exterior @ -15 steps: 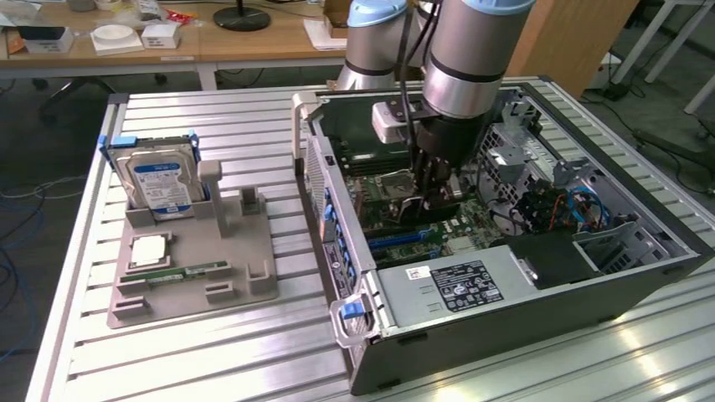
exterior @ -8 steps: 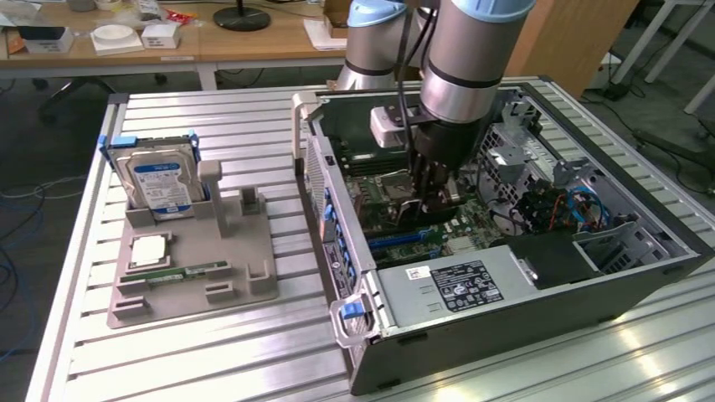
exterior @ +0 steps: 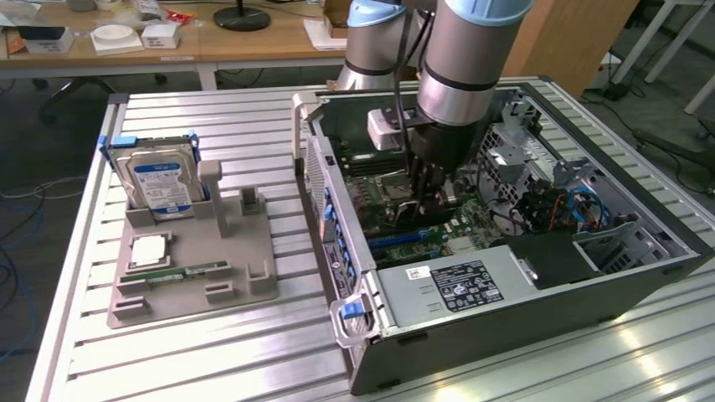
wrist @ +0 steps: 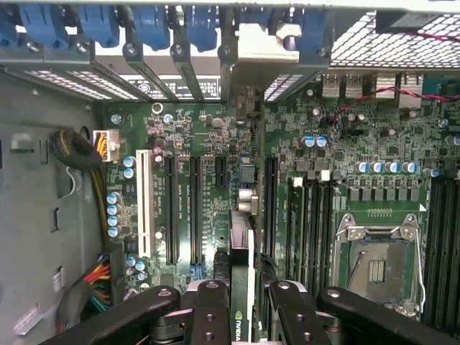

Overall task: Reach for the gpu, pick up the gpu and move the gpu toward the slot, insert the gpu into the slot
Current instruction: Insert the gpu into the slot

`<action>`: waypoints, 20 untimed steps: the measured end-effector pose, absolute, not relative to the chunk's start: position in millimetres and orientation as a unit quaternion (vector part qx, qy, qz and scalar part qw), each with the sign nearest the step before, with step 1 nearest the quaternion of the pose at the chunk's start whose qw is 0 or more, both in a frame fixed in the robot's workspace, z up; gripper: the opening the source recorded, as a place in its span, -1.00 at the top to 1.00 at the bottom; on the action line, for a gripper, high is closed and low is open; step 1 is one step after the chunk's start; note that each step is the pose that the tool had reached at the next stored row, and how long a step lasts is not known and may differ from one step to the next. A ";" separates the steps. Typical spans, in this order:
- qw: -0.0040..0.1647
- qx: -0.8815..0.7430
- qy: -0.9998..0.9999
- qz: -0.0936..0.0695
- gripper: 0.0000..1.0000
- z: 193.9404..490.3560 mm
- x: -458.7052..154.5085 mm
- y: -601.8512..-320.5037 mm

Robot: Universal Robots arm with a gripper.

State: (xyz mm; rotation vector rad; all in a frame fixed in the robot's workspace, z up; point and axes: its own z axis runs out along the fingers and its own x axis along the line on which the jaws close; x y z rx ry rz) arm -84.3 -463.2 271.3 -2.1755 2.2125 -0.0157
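Now at the insert step, by my reading. Exterior view: my arm reaches down into the open computer case (exterior: 625,276), gripper (exterior: 434,201) low over the motherboard (exterior: 386,188), near the blue slots on the side toward the rear panel. The fixture (exterior: 190,260) on the table (exterior: 257,126) still carries the hard drive (exterior: 160,182), the processor chip and the small memory stick (exterior: 179,272); its other holders stand bare. The card itself I cannot make out from here; the wrist hides it.

Wrist view: the gpu (wrist: 242,273) sits edge-on between the fingers (wrist: 208,313), which are partly closed and clamped on it from both sides, Nvidia mark visible on the card's upper edge. It hangs above the board, roughly lined up with the long expansion slot (wrist: 269,208). Whether its lower edge has met the slot I cannot tell.

Judgement: the next move calls for a straight, slow descent with the card kept upright and parallel to the slot, bracket end toward the rear openings (wrist: 215,43).

Room: tight. Neighbouring slots (wrist: 192,208) on one side, memory sockets (wrist: 309,223) on the other, case wall and blue latches (wrist: 151,18) ahead. Little sideways margin; vertical travel looks free.
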 end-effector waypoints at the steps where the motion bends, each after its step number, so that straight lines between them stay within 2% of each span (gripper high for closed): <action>1: 0.019 -0.701 0.713 -0.005 0.48 270.6 -84.6 -463.1; 20: 0.019 -0.701 0.713 -0.005 0.48 255.0 -89.1 -463.2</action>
